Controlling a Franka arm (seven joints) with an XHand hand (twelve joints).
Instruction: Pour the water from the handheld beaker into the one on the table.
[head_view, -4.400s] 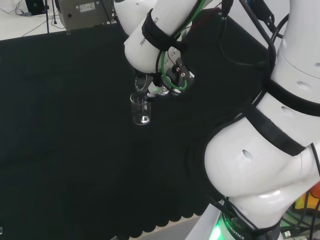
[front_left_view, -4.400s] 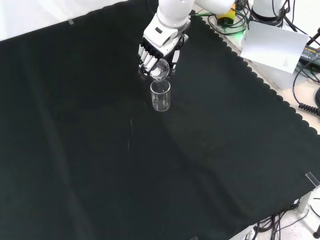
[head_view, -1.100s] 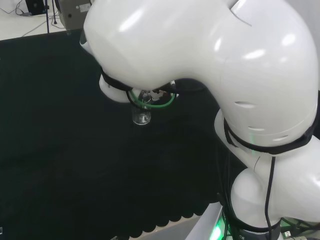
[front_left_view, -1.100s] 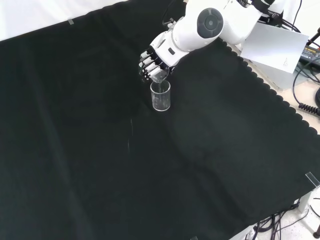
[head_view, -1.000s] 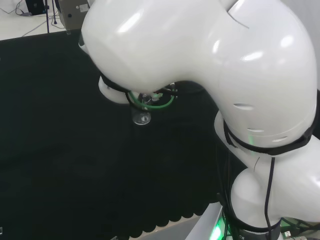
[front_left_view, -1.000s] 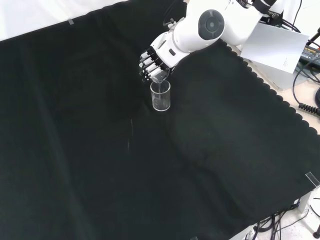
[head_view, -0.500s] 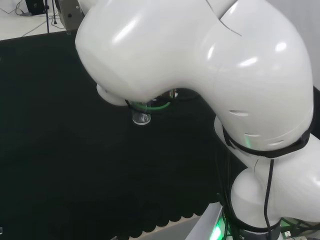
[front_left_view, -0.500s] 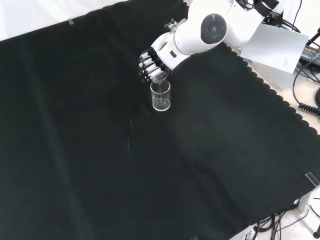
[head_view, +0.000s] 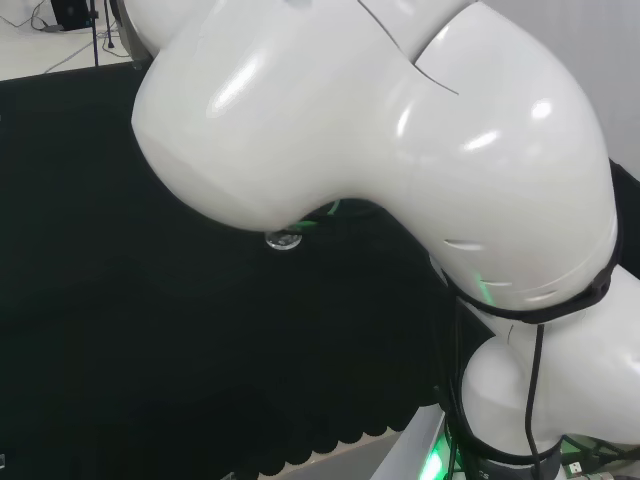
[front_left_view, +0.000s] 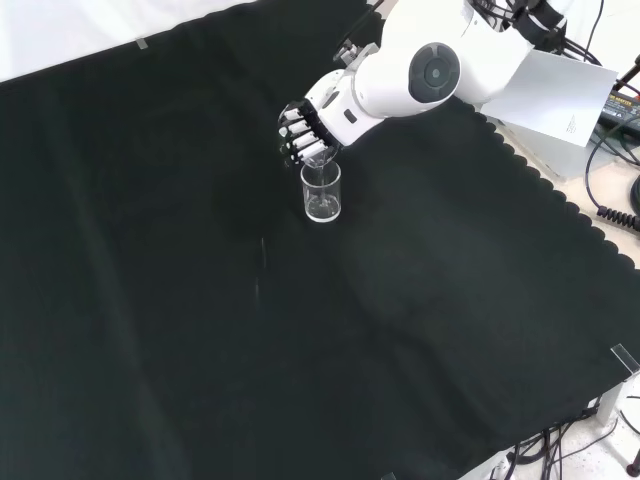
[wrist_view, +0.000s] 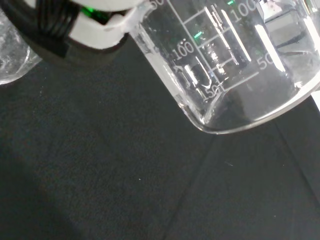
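In the front view the hand (front_left_view: 304, 128) has its fingers curled round a small clear beaker (front_left_view: 320, 153), tipped steeply with its mouth down over a second clear beaker (front_left_view: 321, 192) that stands upright on the black cloth. The standing beaker's base (head_view: 284, 240) peeks out under the arm's big white link in the head view. Close up in the wrist view, the held beaker (wrist_view: 235, 65) is tilted, its printed scale marks facing the camera; I cannot tell how much water it holds.
Black cloth (front_left_view: 200, 330) covers the bench. The arm's white link with a round grey cap (front_left_view: 436, 72) stands just behind the hand in the front view. A white box (front_left_view: 545, 95) and cables lie beyond the cloth's scalloped edge at the front view's right.
The arm has swung over and the held beaker has tipped further above the standing one. In the head view the white link now covers nearly all of the standing beaker.
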